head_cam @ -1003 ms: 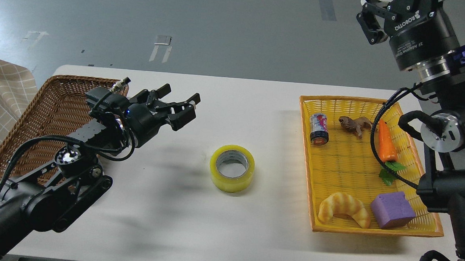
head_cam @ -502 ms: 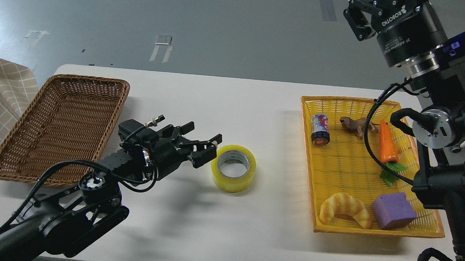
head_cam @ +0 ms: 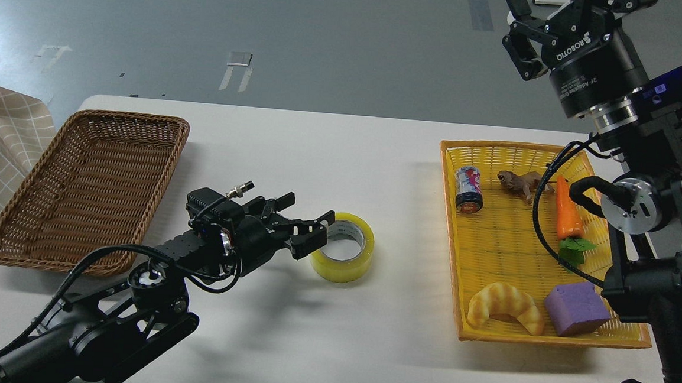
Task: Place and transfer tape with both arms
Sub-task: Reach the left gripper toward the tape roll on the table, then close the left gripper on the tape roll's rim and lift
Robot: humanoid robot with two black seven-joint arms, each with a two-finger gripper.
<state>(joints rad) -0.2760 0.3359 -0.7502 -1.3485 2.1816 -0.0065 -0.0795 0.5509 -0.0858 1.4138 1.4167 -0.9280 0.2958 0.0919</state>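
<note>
Yellow tape [head_cam: 343, 248] lies flat mid-table [head_cam: 332, 149], between wicker basket [head_cam: 90, 182] and yellow tray [head_cam: 604, 335]. Left gripper [head_cam: 306, 228] has fingers spread at the roll's left edge, gripping nothing. Right gripper [head_cam: 540, 35] raised above the tray, fingers apart, empty.

Both arms are black, with silver round joints and looping black cables. The right claw [head_cam: 525, 34] carries white ROBOTIQ lettering above a steel ring. The left claw [head_cam: 306, 228] has a small silver plug behind it.
</note>
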